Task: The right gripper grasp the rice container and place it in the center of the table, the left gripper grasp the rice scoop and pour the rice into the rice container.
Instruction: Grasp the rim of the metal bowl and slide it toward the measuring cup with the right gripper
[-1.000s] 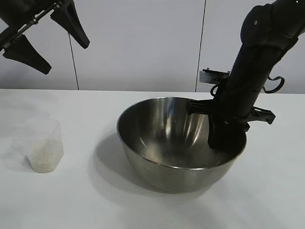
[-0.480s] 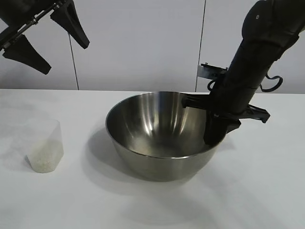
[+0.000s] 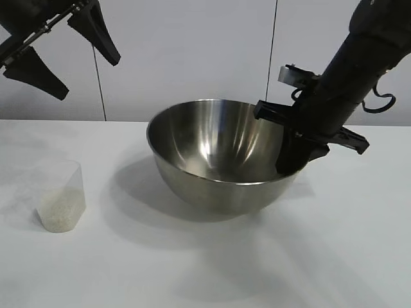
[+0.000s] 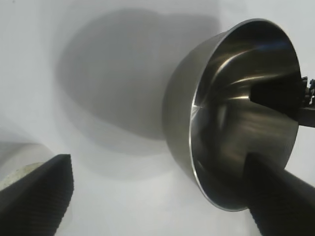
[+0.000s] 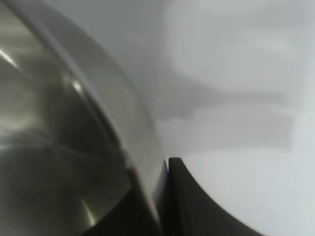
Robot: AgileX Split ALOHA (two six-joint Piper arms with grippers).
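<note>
At the bowl's right-hand rim, as the exterior camera saw it, the right gripper [image 3: 294,160] was clamped shut on the thin steel wall of the rice container [image 3: 215,151], one finger inside the bowl and the other outside it. Its arm sloped down from the upper right corner, so the claw pointed steeply down and slightly leftward. In the right wrist view the rice container [image 5: 74,147] filled one side of the picture, with a black finger [image 5: 197,206] pressed against the outer wall just below the rim.

The rice container was a wide, round, mirror-bright steel bowl. It was tilted, with the gripped side lower and the mouth tipped toward the right and the camera, while its base stayed low above a broad grey shadow on the table [image 3: 359,256]. Whether the base touched the tabletop could not be told. The left wrist view showed the rice container [image 4: 231,118] with the other arm's dark finger inside it.

Well apart to the left, the rice scoop [image 3: 61,196] stood upright on the table, a frosted clear cup with a pale layer of rice [image 3: 61,212] in its bottom.

High at the upper left, the left gripper [image 3: 61,48] hung with its fingers spread wide, holding nothing.
</note>
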